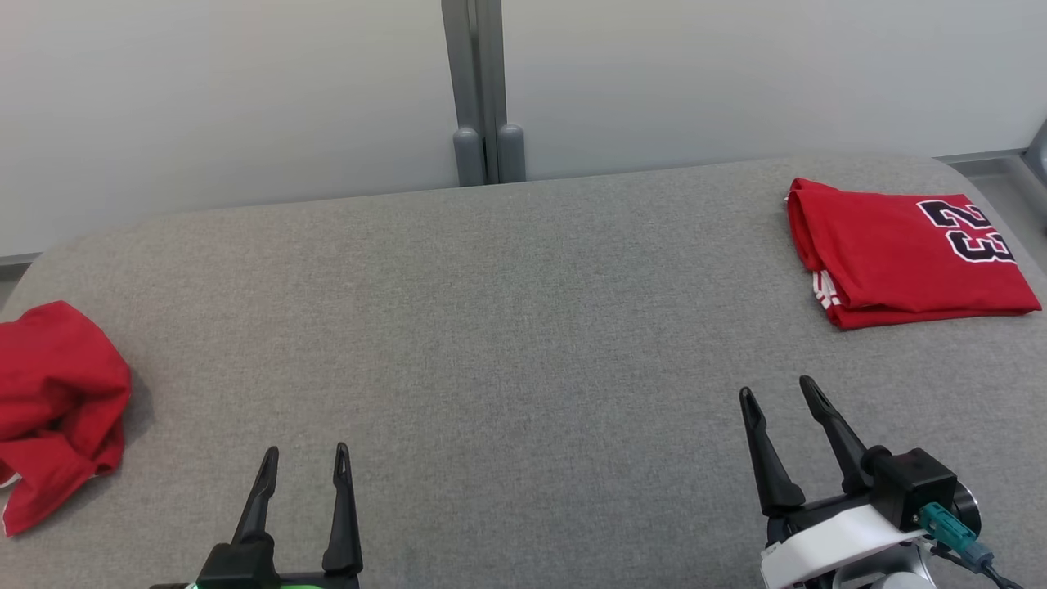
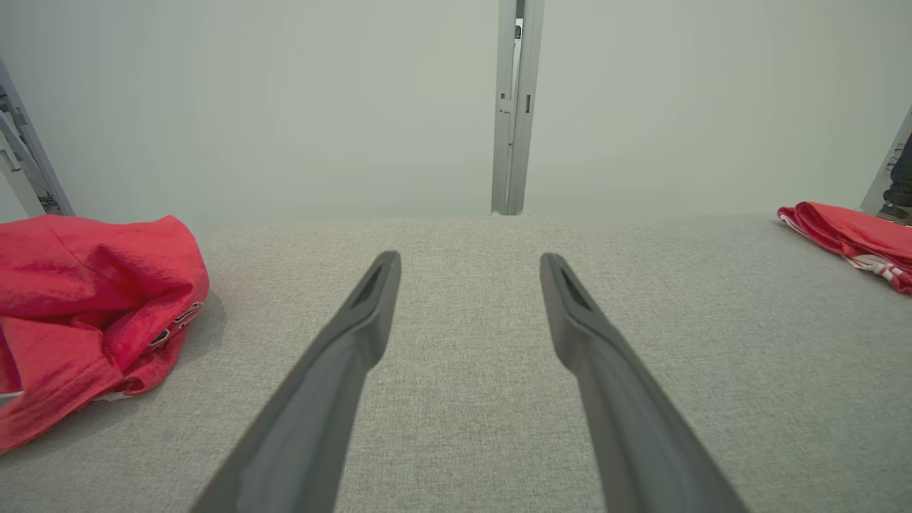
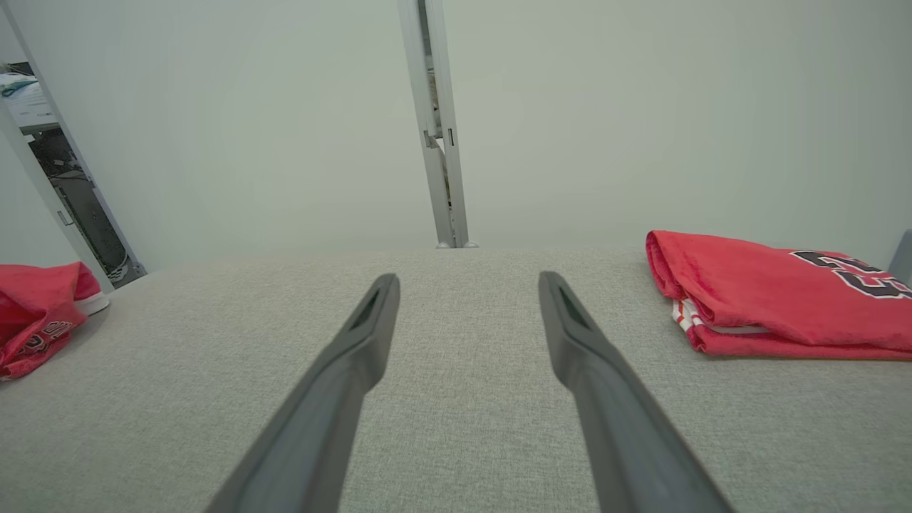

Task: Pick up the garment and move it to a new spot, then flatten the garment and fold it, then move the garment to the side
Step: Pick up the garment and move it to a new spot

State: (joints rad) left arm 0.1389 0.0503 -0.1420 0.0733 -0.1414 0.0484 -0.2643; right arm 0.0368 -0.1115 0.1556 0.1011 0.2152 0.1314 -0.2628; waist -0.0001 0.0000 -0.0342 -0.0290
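Note:
A crumpled red garment (image 1: 57,405) lies in a heap at the table's left edge; the left wrist view has it (image 2: 85,306) at the left and the right wrist view (image 3: 39,313) at the far left. My left gripper (image 1: 307,458) stands open near the front edge, right of the heap and apart from it, nothing between its fingers (image 2: 370,313). My right gripper (image 1: 777,391) is open too, at the front right, with its fingers (image 3: 570,320) over bare cloth.
A folded red jersey (image 1: 904,249) with a black number lies at the back right corner, also in the right wrist view (image 3: 769,292) and left wrist view (image 2: 851,235). The grey fabric table (image 1: 507,327) ends at a pale wall with a grey post (image 1: 484,90).

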